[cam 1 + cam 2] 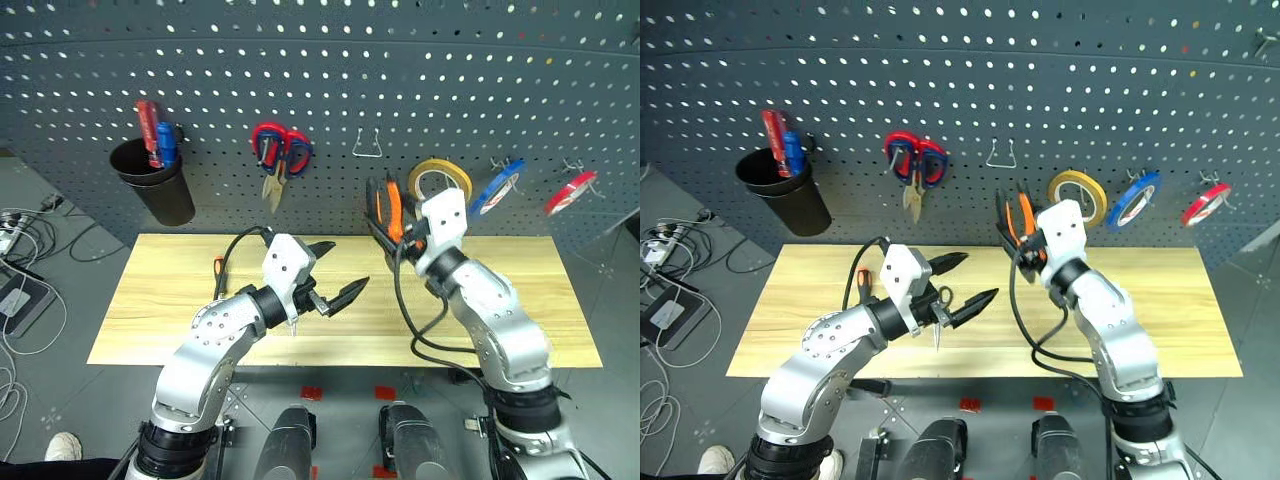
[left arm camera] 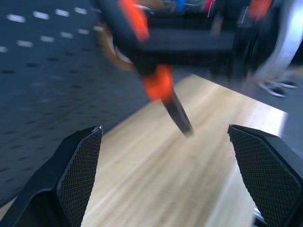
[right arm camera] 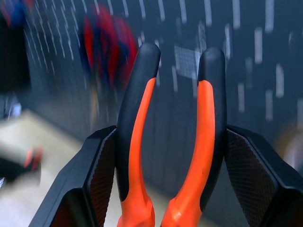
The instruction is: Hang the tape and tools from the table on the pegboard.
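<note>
Closest in, the left gripper [image 1: 958, 282] floats over the middle of the table [image 1: 140, 300], arm bent, pointing roughly level and off to the right, its two fingers spread wide with nothing in them. Right gripper [image 1: 388, 222] is raised in front of the pegboard [image 1: 330, 60], angled up a bit, clamped on the one pair of orange-handled pliers [image 1: 1016, 222]. Pliers stand close to upright, handles up toward the board, nose end down.

Count on the pegboard: three tape rolls in a row, the yellow-tan tape [image 1: 440, 180] hanging just right of the pliers, then a blue roll [image 1: 498, 188], then a red roll [image 1: 571, 192]. One pair of red-and-blue scissors [image 1: 278, 155] hangs left of the pliers, and one black cup [image 1: 155, 185] further left holds a red and a blue tool.

On the table by the left arm: one small screwdriver [image 1: 218, 268] and black-handled scissors [image 1: 940, 318], mostly hidden by the gripper
</note>
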Motion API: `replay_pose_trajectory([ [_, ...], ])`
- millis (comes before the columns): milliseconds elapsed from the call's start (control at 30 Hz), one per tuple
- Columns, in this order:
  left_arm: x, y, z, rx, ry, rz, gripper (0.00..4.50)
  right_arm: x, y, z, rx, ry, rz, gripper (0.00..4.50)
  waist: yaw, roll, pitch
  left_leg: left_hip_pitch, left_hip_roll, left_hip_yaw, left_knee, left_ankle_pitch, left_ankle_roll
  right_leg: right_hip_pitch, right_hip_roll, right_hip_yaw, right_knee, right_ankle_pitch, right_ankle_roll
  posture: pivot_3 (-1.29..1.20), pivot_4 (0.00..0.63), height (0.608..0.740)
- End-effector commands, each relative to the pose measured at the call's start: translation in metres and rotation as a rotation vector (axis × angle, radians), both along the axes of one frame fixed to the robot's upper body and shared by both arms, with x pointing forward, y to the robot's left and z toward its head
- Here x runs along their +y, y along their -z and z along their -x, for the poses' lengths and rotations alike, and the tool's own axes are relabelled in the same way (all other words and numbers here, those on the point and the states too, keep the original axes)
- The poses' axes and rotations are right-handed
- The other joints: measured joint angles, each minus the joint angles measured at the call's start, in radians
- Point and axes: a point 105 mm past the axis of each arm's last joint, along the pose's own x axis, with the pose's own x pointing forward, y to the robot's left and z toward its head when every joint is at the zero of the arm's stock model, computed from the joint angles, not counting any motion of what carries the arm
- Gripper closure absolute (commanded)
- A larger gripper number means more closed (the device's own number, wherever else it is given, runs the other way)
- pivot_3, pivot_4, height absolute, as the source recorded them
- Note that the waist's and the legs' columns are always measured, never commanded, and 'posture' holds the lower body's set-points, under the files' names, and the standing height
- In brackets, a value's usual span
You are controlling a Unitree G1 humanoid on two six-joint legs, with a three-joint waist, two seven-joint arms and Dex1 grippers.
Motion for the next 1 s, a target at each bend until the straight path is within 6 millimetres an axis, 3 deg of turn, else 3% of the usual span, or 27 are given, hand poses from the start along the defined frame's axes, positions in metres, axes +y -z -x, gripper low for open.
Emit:
replay_pose_trajectory([
  [33, 0.011, -0.027, -0.003, -0.092, -0.103, 0.063, 0.00, 0.005, -0.042, 0.003, -0.220, 0.011, -0.062, 1.41, 0.011, -0.002, -0.013, 0.000, 0.000, 0.000, 0.000, 0.000, 0.000, 0.000, 0.000, 0.000, 0.000, 0.000, 0.000, 0.19, 0.112, 0.740],
  [167, 0.018, -0.045, -0.015, -0.161, -0.202, 0.107, 0.00, 0.010, -0.068, -0.011, -0.312, 0.036, -0.130, 1.41, 0.034, -0.007, -0.036, 0.001, 0.000, 0.000, 0.000, 0.001, -0.001, 0.001, 0.001, -0.001, 0.000, 0.000, 0.000, 0.22, 0.100, 0.740],
  [533, 0.006, -0.069, -0.052, -0.279, -0.239, 0.151, 0.00, 0.009, -0.085, -0.053, -0.406, 0.160, -0.167, 1.41, 0.051, -0.010, -0.057, 0.002, 0.000, 0.002, 0.000, 0.002, -0.003, 0.001, 0.001, -0.001, 0.001, 0.001, -0.001, 0.22, 0.112, 0.740],
  [1000, -0.009, -0.068, -0.061, -0.277, -0.179, 0.148, 0.00, -0.006, -0.057, -0.076, -0.338, 0.289, -0.175, 1.41, 0.039, -0.010, -0.056, 0.002, 0.000, 0.002, 0.000, 0.002, -0.003, 0.001, 0.002, 0.000, 0.003, 0.001, -0.001, 0.19, 0.157, 0.740],
])
